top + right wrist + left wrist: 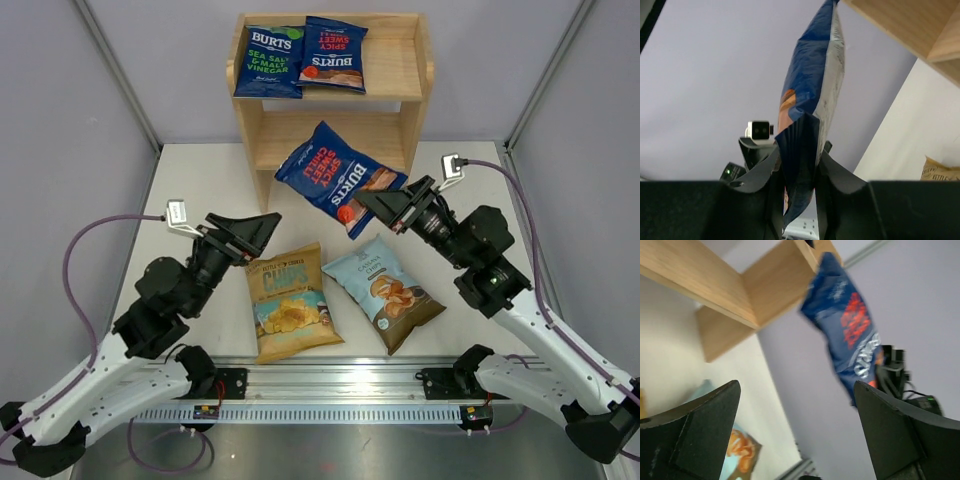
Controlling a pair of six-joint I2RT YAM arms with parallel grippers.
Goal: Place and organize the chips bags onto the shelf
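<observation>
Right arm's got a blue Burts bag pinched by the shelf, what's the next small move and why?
Probably lift the right gripper and ease it toward the shelf, top tier: the held Burts bag hangs in front of the lower tier, while two matching bags lie up top with a bare spot on their right.

Dark-blue bag (847, 330) blurred in left wrist view, its lettering unreadable, shelf (705, 285) cut off by the top edge

A robotics lab cell: grey panel walls (50, 130) on metal posts (118, 75) enclose a white tabletop (190, 190), mounting rail (340, 378) at its near edge
</observation>
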